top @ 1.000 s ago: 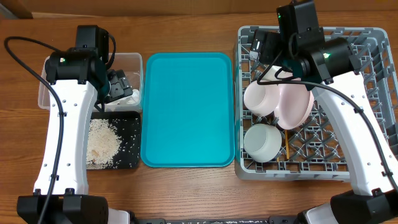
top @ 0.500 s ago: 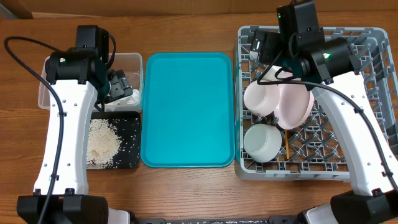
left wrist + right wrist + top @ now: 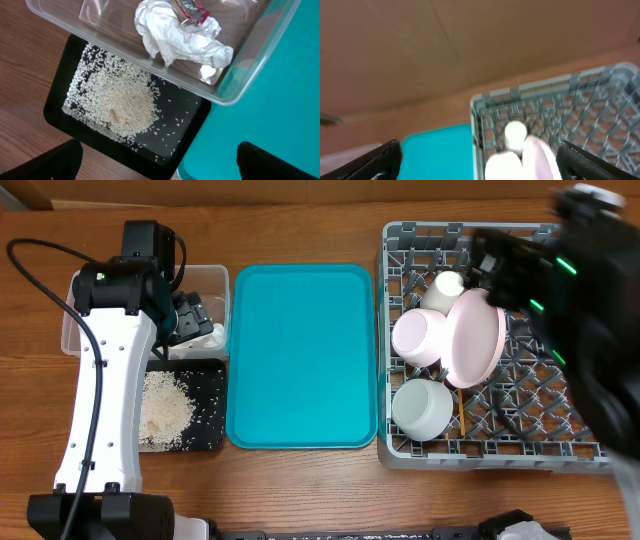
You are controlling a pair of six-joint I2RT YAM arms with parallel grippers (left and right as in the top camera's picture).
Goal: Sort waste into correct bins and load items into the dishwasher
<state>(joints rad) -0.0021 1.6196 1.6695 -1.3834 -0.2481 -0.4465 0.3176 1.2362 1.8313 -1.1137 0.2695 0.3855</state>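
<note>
Left gripper [image 3: 159, 164]: gapes wide, grips nothing, hangs above the spot where clear rectangular plastic tub [image 3: 240, 85], shallow black rectangular tray [image 3: 55, 107] and flat teal plastic serving tray [image 3: 270, 115] meet. Inside the tub: crumpled white paper napkin [image 3: 175, 40], with small red printed snack wrapper [image 3: 192, 10] resting at its upper edge. In the black tray: loose white rice grains [image 3: 125, 100], heaped at the middle, scattered thinly toward the rim. Right gripper [image 3: 480, 162]: likewise spread wide and empty. Shows blurred in both views, raised above the large square grey plastic dish rack [image 3: 480, 455]. Within the rack: small white cup [image 3: 445, 288] toward the far side, pink bowl [image 3: 420, 338] touching the round pale pink plate [image 3: 480, 345] propped on edge, white bowl [image 3: 420, 408] just nearer with its base upward, and a thin wooden chopstick [image 3: 461, 418] close beside that bowl — only one discernible. Beneath everything: brown wooden table [image 3: 300, 480], with the teal tray between the two bins and the rack.
</note>
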